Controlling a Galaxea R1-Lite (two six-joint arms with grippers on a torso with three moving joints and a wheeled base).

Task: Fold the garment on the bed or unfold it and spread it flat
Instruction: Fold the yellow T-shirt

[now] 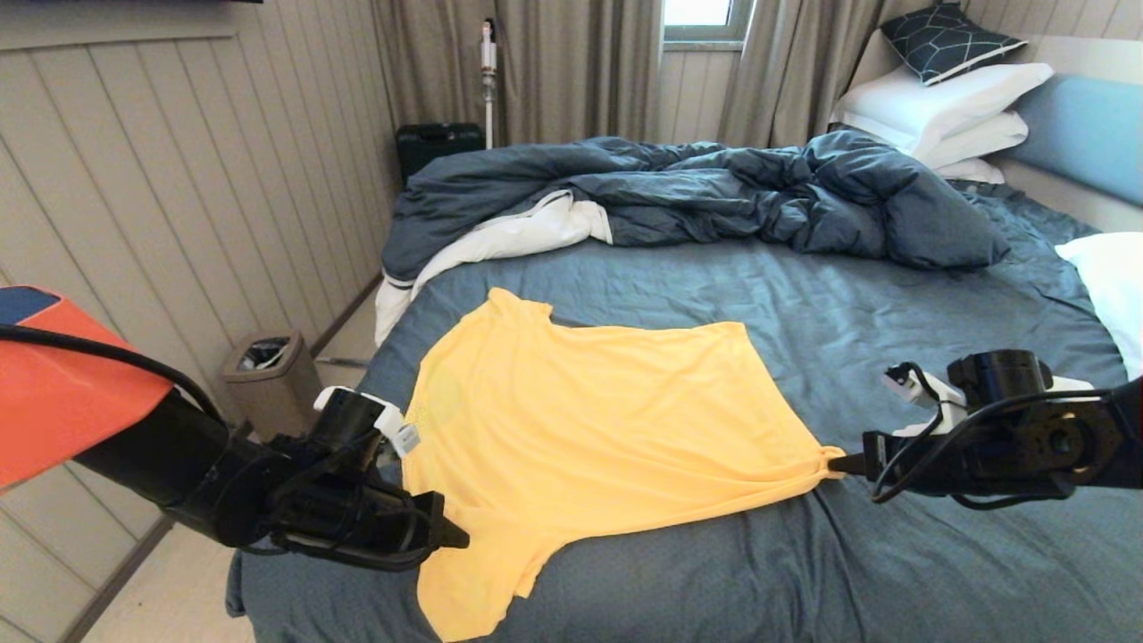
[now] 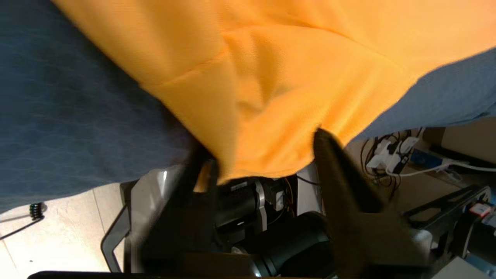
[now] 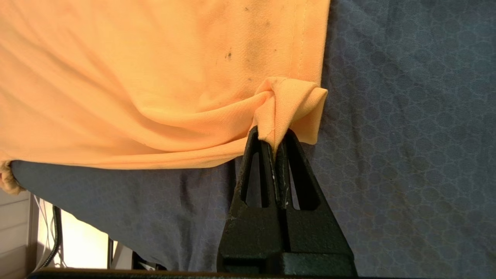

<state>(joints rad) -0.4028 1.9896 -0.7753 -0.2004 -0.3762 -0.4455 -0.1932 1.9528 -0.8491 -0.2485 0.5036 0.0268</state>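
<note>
While the bright yellow short-sleeved T-shirt of thin soft fabric (image 1: 571, 420) lies spread across the near half of the large bed with its dark blue-grey sheet (image 1: 893, 295), both arms are at its opposite ends. The right end effector (image 3: 276, 143) has its fingers pressed together on a bunched corner of the hem, the cloth twisted into a small knot just beyond the tips, and faint tension lines run from it across the shirt. The left end effector (image 2: 263, 155) sits at the near left edge of the bed, where the sleeve end of the shirt hangs over the side; its fingers stand partly apart on either side of a fold of yellow fabric, and I cannot tell from these views whether they have bitten yet.

The step in hand looks like securing that second hold. To do it well, the left fingers should take a good depth of cloth — both layers, not just the edge seam — before any pull. Then the two arms want to move together, keeping the shirt lightly taut between them — thin fabric like this slips or puckers under a jerk. The rumpled dark blue duvet (image 1: 714, 196) lies well behind, out of the way.
</note>
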